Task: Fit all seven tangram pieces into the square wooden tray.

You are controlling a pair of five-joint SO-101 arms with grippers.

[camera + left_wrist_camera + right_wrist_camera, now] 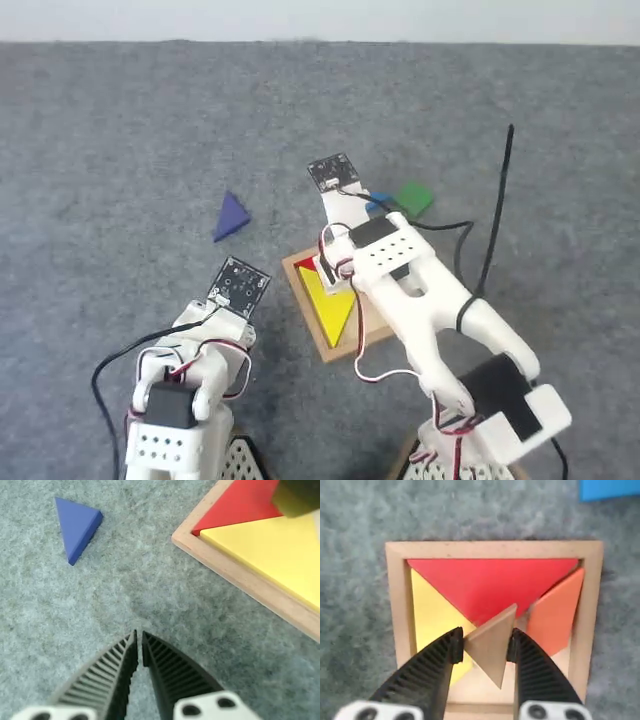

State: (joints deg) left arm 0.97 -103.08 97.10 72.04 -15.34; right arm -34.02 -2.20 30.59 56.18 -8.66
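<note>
Placing the fourth piece, by the look of it.

- Item in hand: one tan triangle, pinched by two edges in your right gripper, jaws parted only to the piece's width.
- Position: over the middle of the wooden tray, one corner meeting the red triangle, between the yellow triangle and the orange piece. Whether it lies flat cannot be told.
- Next move, likely: square it to the gap, lower it, release.
- Left gripper: jaws closed on nothing, above the felt beside the tray.
- Outstanding on the felt: violet-blue triangle, blue piece, green piece.
</note>
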